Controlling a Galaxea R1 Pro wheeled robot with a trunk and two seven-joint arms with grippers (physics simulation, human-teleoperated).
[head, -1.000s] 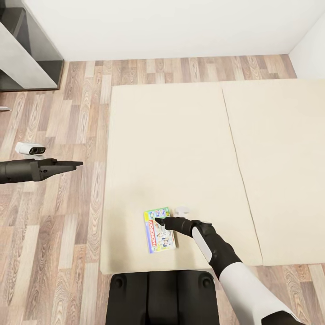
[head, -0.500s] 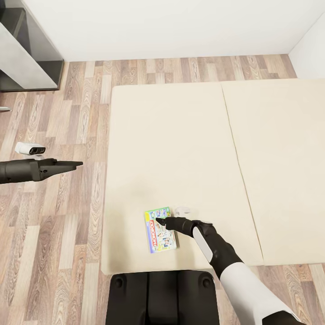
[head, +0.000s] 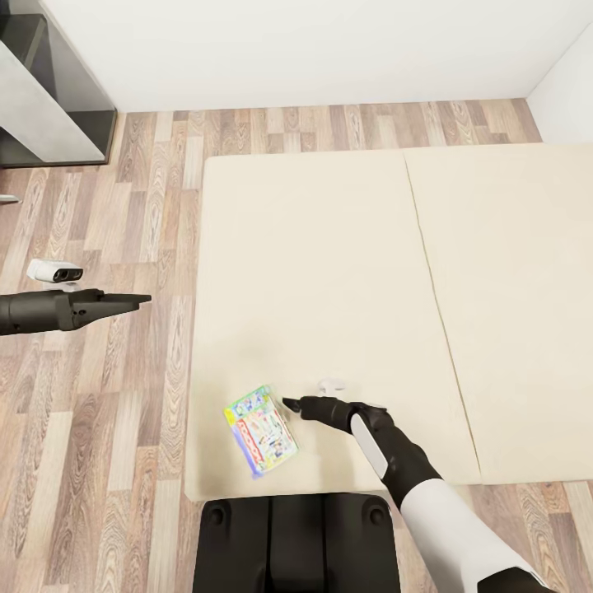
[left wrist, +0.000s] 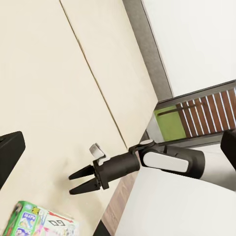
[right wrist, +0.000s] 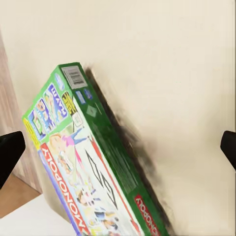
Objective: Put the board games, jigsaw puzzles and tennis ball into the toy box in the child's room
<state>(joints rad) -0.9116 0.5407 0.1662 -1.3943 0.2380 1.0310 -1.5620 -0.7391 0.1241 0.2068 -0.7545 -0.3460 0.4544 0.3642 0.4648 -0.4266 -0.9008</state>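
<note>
- Head view: the Monopoly board game [head: 261, 430] lies flat and skewed on the beige bed [head: 329, 272], close to the near edge and just above the robot's dark base [head: 296, 542]. The right gripper [head: 290, 403] is at the box's upper right corner with nothing held; its fingers sit apart, touching the corner or just beside it, I cannot tell which. The left gripper [head: 140, 300] hangs over the wood floor [head: 107, 412], well apart from the bed, its fingers spread wide open and empty. A corner of the dark grey cabinet [head: 49, 91] shows at the far left; its top is cut off.
- Left wrist view: the right gripper [left wrist: 78, 181] appears from the side with its two fingers parted in a narrow fork, nothing between them, above the mattress. A corner of the game box [left wrist: 37, 221] peeks in nearby, apart from the tips.
- Right wrist view: the Monopoly box [right wrist: 93, 172] fills the middle, lying on the mattress, with the dark fingertips [right wrist: 10, 150] at either edge of the picture, spread wide and clear of it.
- Judgement: this game is not yet picked up, so it has yet to be grasped, carried to the table and dropped in the toy box. How the other toys stand cannot be told from here.
</note>
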